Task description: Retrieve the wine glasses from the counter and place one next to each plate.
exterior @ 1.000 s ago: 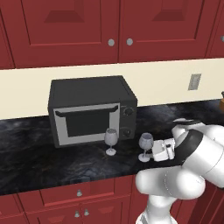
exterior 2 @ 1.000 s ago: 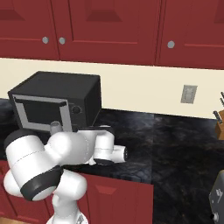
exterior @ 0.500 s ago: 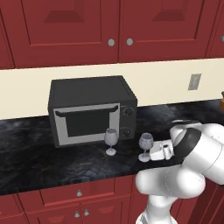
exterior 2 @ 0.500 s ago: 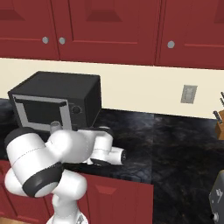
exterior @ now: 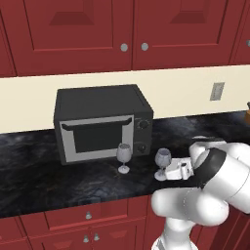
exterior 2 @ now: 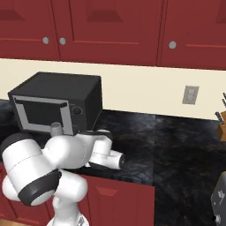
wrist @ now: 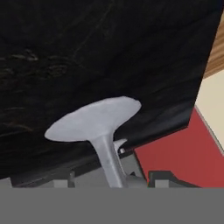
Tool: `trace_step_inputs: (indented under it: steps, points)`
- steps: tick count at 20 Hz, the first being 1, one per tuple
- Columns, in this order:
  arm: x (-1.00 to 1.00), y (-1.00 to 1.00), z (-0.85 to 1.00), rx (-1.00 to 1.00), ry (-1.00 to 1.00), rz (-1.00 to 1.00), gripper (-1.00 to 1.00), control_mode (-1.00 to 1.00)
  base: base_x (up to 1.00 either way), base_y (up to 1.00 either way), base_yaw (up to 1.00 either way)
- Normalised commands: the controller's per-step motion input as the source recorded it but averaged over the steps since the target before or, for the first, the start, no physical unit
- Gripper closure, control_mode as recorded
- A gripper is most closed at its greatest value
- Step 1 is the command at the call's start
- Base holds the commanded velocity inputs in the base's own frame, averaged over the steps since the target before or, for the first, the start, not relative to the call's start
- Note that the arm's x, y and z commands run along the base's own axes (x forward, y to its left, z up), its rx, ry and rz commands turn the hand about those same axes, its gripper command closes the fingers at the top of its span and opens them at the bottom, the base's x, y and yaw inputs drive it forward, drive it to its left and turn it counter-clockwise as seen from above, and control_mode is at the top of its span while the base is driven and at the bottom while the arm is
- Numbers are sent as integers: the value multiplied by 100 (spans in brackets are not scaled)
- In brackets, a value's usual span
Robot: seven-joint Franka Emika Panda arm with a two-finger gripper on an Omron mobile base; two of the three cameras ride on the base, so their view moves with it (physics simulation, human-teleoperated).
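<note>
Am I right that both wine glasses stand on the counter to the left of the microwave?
No. In the left base view both wine glasses, one and the other by the tool, stand on the counter in front of the microwave and toward its right, not left of it.

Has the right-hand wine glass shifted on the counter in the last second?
No. In the left base view, the right wine glass keeps the same spot relative to the microwave and the left wine glass, on the counter, with the claw at its stem.
</note>
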Motion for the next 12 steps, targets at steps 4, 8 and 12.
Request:
trace_step_inputs:
  steps: [4, 8, 12]
  points:
    - [-23, 1, 55, 0, -13, 0, 100, -100, 0, 0, 0]
    - [-59, 5, 93, 0, -15, -1, 100, -100, 0, 0, 0]
    - [-62, 0, 100, 0, -26, 0, 100, -100, 0, 0, 0]
